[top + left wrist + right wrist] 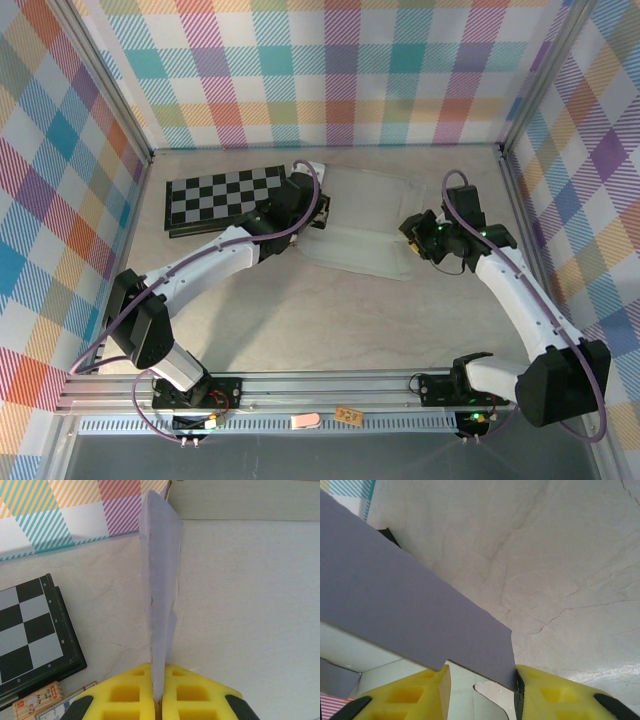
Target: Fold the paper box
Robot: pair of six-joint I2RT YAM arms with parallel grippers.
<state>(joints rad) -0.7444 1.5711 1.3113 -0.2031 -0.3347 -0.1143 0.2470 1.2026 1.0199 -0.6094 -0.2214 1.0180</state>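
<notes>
The paper box point(362, 232) lies as a pale, mostly flat sheet at the middle back of the table. My left gripper point(320, 207) is at its left edge. In the left wrist view the yellow fingers point(125, 690) are shut on a lavender flap point(161, 580) that stands upright, edge-on. My right gripper point(408, 240) is at the sheet's right edge. In the right wrist view it point(480, 675) stands open around a raised lavender panel point(395, 605). The panel's corner touches the right finger point(540, 690), and the cream inside shows below it.
A black-and-white checkerboard point(225, 192) lies at the back left, just left of my left gripper, also visible as the checkerboard point(27, 630) in the left wrist view. A small patterned card pack point(37, 700) sits by its near corner. Plaid walls point(330, 70) close the back and sides.
</notes>
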